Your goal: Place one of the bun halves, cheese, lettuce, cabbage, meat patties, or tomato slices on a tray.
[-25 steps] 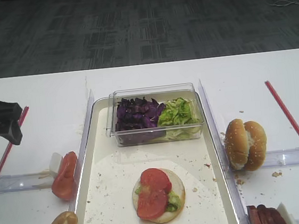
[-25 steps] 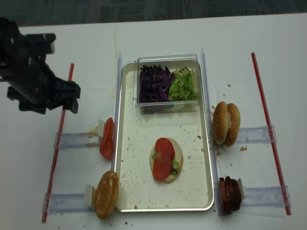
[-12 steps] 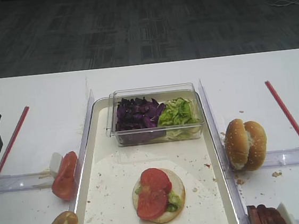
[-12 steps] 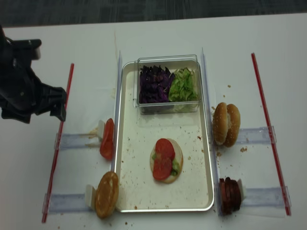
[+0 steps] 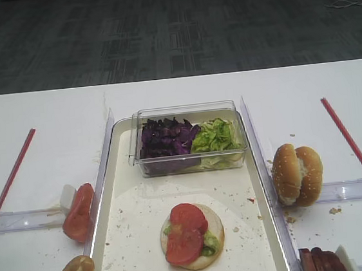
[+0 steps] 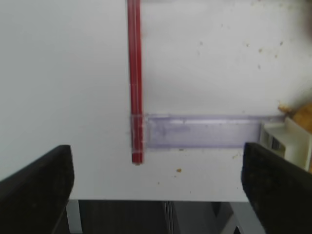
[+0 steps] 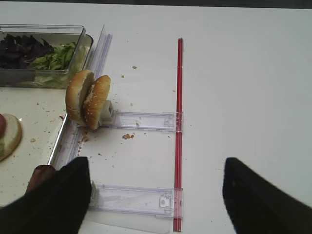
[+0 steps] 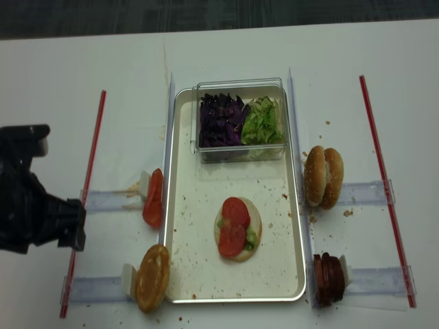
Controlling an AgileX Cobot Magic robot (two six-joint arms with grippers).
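**Entry: left arm withdrawn at the worktop's left edge, stack part-built on the tray**

- Large cream-white rectangular tray (image 8: 180, 205), crumb-speckled, at mid-worktop. On its near half lies one tan round bun half (image 8: 239, 230), cut face up, carrying green shreds and two glossy red tomato slices (image 8: 234, 225).
- Clear plastic tub (image 8: 241, 154) at the tray's far end: dark purple shredded cabbage (image 8: 219, 120) on its left, light green shredded lettuce (image 8: 263, 121) on its right.
- Left of the tray's rim: upright tomato slices (image 8: 153, 199) on a clear rail; a golden bun half (image 8: 152, 277) nearer the front edge.
- Right of the rim: two sesame bun halves (image 8: 323, 177) standing on edge; dark meat patties (image 8: 328, 279) nearer the front.
- Left gripper (image 6: 156, 168): jaws spread wide, nothing between them, over the red strip (image 6: 135, 83) near the left front corner. The left-side stock lies to its right, toward the tray.
- Right gripper (image 7: 156, 187): fingers apart, empty, near the patties.
- Judgement: either arm has its own side's stock closest; open tray floor remains around the bun.
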